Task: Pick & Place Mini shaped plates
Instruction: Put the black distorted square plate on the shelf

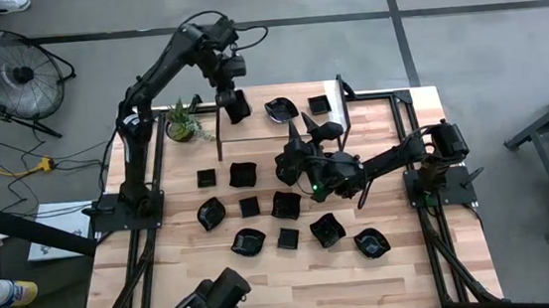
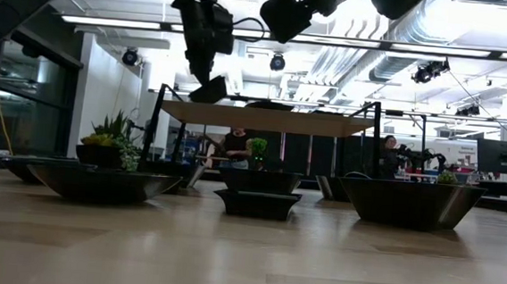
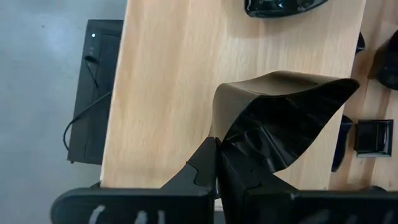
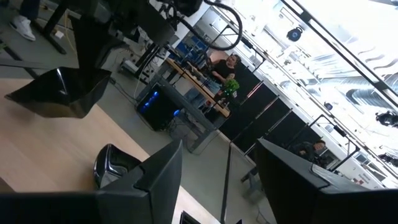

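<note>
Even, bright overhead light fills the high view; the wooden desk (image 1: 196, 281) shows soft, short shadows under the mini shaped plates (image 1: 248, 242). In the low view, ceiling strip lights (image 2: 136, 24) blow out to white glare, and the near desk surface is blurred with a pale sheen. The left wrist view is evenly lit, its closest dark parts soft. The right wrist view is tilted, with washed-out ceiling glare.

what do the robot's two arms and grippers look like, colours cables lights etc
Both arms are matte black, jointed, on black frame bases at the table's side edges. The left arm carries thin black cables looping near its wrist. The right arm shows a small green light near its gripper. The left gripper has flat, angular black fingers; the right gripper has broad black fingers.
</note>
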